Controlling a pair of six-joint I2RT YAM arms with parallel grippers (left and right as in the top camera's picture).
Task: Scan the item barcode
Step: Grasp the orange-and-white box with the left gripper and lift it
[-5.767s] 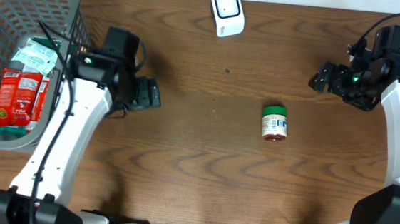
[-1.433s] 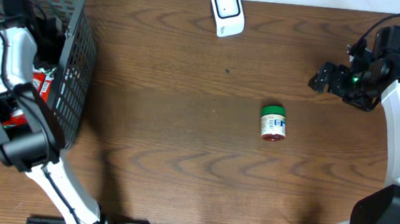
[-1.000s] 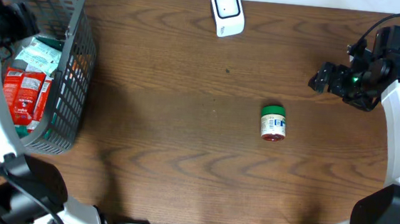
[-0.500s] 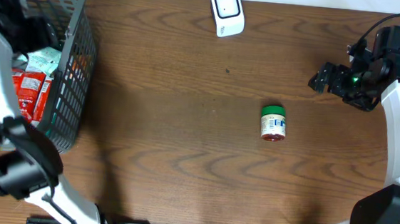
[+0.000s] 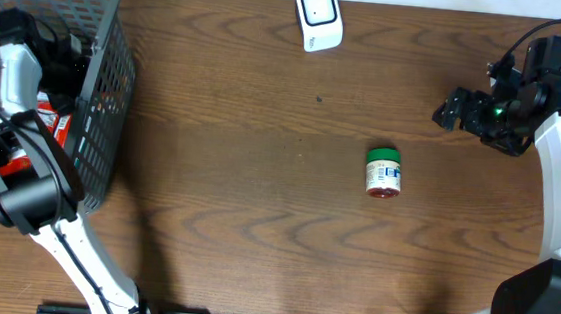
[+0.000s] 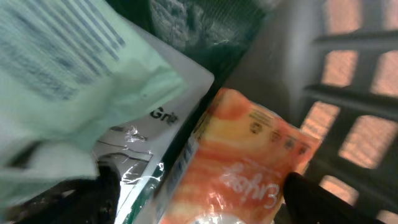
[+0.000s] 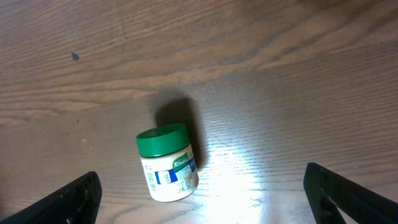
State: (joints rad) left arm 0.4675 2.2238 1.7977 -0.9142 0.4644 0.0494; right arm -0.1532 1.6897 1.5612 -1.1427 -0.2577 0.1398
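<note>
My left gripper (image 5: 65, 65) is down inside the grey basket (image 5: 107, 73) at the table's left end. In the left wrist view it (image 6: 199, 208) is open, its dark fingertips (image 6: 93, 199) standing either side of an orange packet (image 6: 249, 168) without closing on it. A white packet (image 6: 155, 124) and a pale green one (image 6: 62, 62) lie beside that. A white barcode scanner (image 5: 319, 17) sits at the table's far edge. A green-lidded jar (image 5: 384, 172) lies on its side mid-table. My right gripper (image 5: 455, 109) hovers open at the right, high above the jar (image 7: 165, 163).
The basket's slatted wall (image 6: 354, 93) stands close on the right of the left gripper. Red packets (image 5: 51, 117) show through the basket's side. The right arm's base is at the table's near edge, right of centre.
The left arm has swung from just right of the basket down and leftward into the basket, onto the packets. The right arm, jar and scanner have not moved.
</note>
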